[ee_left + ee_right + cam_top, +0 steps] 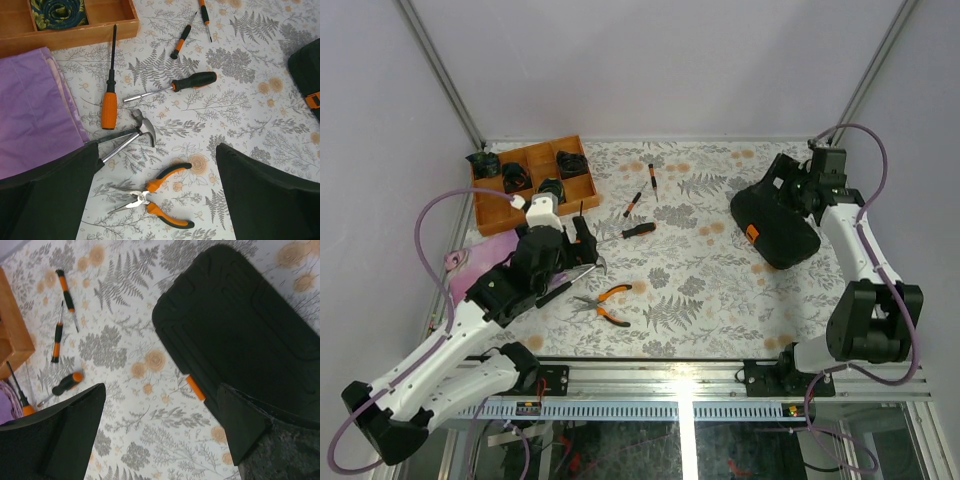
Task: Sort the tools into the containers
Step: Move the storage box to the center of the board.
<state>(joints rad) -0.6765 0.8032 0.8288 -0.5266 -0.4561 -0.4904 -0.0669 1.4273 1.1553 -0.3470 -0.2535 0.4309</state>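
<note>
At the far left, the purple cloth [30, 100] and the wooden tray [75, 31] played no part in what was coming. The left pincer [157, 152] hung over the patterned surface [700, 290] with its jaws spread wide and nothing between them. Every loose tool lay on its side of the surface, so it was plainly the nearer arm for all of them.

The hammer [136, 134] lay just off the left finger. Its shaft slanted up and to the right in the wrist view, with the head at the far end and the grip end hidden under that finger. The pliers [160, 197] lay most squarely in the gap, nose pointing left and handles splayed to the right. Their long axis ran nearly along the line from finger to finger, so I judged a wrist turn would be needed before closing on them.

Farther ahead lay the orange-handled screwdriver [110, 95] with its tip pointing away, and the black-handled screwdriver [192, 81] lying crosswise. The two thin drivers [181, 40] lay beyond those.

Well apart to the right sat the tool case [235, 330], apparently shut, with its orange tab [196, 387] on the edge toward the tools. The right pincer [161, 387] hovered at that edge, wide open and empty, with the tab lying within its gap.
</note>
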